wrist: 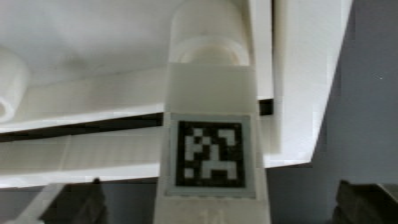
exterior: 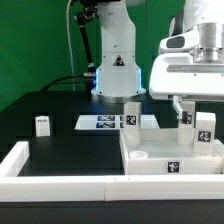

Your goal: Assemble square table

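The step in hand is, as I judge it, the mounting of a leg (exterior: 205,128) into a corner socket of the square table top (exterior: 160,150), which lies on the black worktop (exterior: 60,100) at the exterior view's right, close against the white wall bar (exterior: 60,185). The tool (wrist: 217,200) hangs directly over this leg and is released: in the wrist view its two dark fingertips (wrist: 71,200) stand wide on both sides of the tagged leg and do not touch it. A second leg (exterior: 130,117) stands upright at the far corner of the top on the exterior view's left, and a loose leg (exterior: 42,125) waits on the worktop well apart, to the left of the marker board (exterior: 100,122). If the leg under the tool is not fully seated, the next move calls for closing the jaws squarely on it and turning again; if it is seated, the tool must rise straight and go to the loose leg. Whether the leg sits tight in its socket I cannot tell, because the wrist view shows its foot at the round socket but not how tight it is, and the rim hides it outside. A fourth leg stands upright at the top's right corner on the exterior view; the small dark patch beside the tool is too unclear to name.
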You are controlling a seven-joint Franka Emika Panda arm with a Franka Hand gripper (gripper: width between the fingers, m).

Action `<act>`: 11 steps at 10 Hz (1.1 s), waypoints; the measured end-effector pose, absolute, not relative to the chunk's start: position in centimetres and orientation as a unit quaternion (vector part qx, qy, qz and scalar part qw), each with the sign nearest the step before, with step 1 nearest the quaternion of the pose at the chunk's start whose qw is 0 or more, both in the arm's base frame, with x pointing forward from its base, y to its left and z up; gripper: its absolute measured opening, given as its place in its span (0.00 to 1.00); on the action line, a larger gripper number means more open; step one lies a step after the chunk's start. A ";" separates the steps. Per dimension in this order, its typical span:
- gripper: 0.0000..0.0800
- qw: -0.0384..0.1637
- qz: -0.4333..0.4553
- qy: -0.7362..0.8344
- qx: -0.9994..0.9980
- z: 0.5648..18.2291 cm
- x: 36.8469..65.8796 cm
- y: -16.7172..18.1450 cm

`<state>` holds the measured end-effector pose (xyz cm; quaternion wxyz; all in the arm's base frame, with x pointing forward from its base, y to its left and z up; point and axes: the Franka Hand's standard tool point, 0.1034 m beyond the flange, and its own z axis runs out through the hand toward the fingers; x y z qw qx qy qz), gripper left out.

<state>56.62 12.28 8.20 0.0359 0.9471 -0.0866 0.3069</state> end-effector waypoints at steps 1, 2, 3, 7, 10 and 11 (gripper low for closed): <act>0.81 0.036 0.307 -0.087 0.947 8.2 56.6 12.3; 0.81 0.036 0.307 -0.087 0.947 8.2 56.6 12.3; 0.81 0.036 0.307 -0.086 0.947 8.2 56.6 12.3; 0.81 -0.007 0.219 -0.126 0.968 11.3 57.6 10.7; 0.81 -0.029 0.142 -0.151 0.978 10.7 57.4 11.6; 0.81 -0.032 0.111 -0.151 0.982 10.7 57.4 11.4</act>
